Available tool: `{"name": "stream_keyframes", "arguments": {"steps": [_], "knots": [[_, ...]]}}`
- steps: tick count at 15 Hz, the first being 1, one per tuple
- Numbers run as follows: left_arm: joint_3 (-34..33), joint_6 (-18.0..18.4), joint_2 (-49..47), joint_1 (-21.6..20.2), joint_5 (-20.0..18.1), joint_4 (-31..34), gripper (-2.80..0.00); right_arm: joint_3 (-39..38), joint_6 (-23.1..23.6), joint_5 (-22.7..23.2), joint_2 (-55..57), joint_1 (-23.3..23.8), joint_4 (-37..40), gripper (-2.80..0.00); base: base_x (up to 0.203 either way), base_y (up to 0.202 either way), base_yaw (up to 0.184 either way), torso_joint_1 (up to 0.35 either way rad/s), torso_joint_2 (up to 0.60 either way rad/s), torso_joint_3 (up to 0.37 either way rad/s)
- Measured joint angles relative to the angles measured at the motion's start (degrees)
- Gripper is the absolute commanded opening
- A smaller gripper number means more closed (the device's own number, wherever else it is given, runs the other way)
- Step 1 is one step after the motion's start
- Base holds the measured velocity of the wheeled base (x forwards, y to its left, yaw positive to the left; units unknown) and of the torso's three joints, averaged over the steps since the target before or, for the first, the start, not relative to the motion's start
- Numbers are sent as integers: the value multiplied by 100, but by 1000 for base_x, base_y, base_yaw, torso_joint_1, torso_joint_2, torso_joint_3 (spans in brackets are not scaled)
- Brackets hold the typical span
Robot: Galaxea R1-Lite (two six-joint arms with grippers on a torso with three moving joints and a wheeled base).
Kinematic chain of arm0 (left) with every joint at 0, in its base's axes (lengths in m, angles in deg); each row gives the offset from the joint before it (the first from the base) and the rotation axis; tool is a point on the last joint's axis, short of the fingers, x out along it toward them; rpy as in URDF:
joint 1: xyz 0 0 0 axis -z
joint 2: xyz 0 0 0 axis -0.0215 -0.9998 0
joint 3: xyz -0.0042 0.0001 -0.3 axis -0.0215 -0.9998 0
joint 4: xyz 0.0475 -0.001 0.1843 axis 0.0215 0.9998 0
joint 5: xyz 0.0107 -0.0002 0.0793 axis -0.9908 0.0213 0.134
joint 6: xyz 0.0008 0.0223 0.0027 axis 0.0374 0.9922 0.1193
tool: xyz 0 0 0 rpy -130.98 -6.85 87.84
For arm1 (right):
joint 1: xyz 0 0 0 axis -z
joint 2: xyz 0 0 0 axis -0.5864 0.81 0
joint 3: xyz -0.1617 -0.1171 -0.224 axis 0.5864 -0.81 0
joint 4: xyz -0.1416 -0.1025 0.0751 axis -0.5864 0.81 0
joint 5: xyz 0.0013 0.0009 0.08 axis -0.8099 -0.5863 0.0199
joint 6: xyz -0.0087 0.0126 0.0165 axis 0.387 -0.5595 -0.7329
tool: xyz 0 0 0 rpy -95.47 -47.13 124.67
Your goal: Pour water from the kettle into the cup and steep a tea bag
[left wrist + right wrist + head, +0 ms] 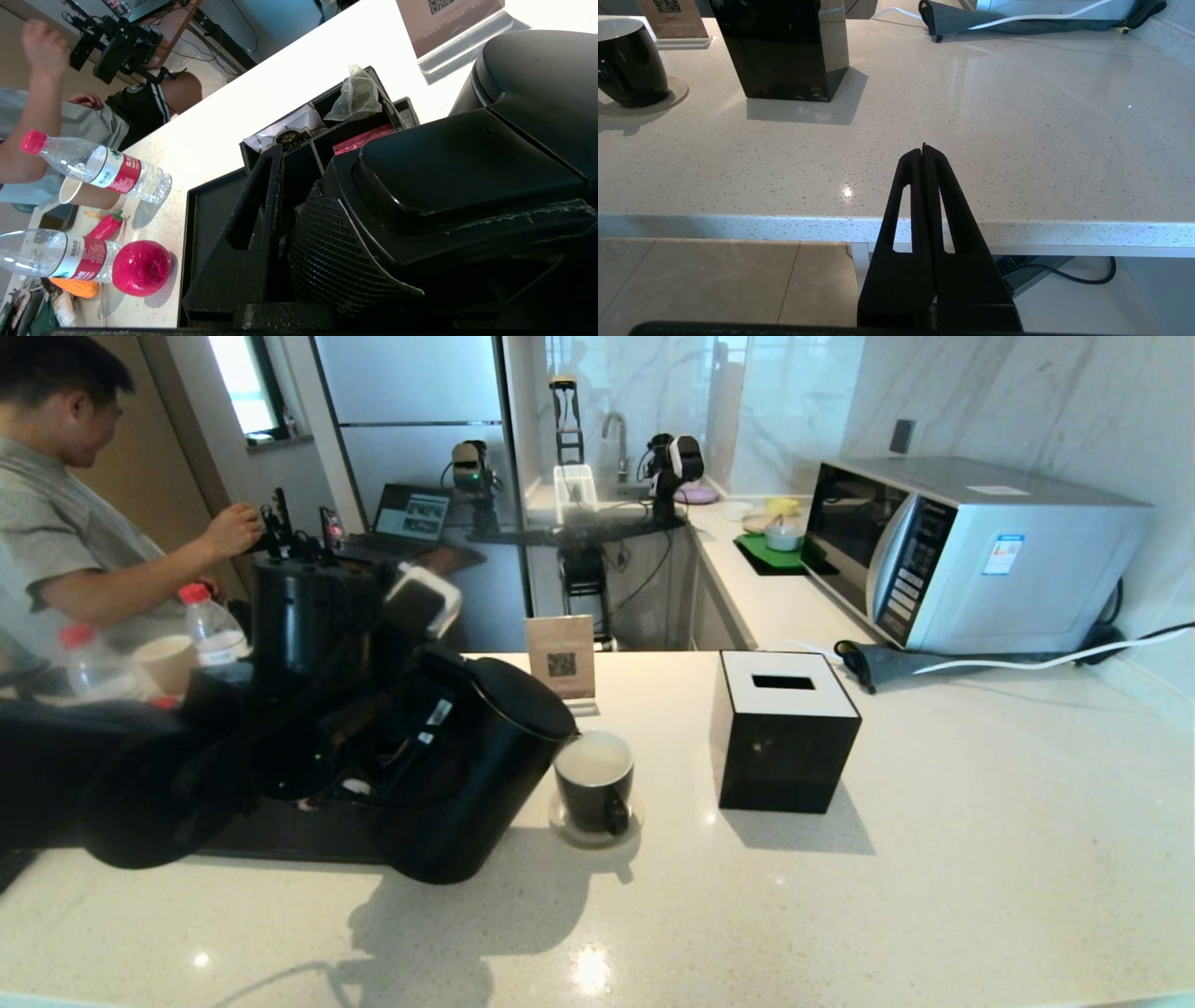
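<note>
Head view — kettle [467, 775] tipped over cup [595, 786]
Left pincer [373, 756] grasping the kettle handle; cup at three o'clock — right pincer [924, 154] clenched, idle.

bright daylight, glare on countertop [934, 859], soft shadows, wide-angle edge distortion

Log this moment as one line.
left gripper: holding kettle tilted over cup | right gripper: shut, parked off counter

Matte black kettle [467, 775] tilted, its spout just above the cup [595, 791], small black mug with white inside, upright on a saucer just beside the kettle
</note>
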Motion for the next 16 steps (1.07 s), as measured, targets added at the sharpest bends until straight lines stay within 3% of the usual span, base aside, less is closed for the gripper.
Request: {"name": "stream_keyframes", "arguments": {"steps": [16], "knots": [[154,202,89,2,-2,254,-280,0,-2,0,0,0,0,-280,0,0,0,0,0,0]]}}
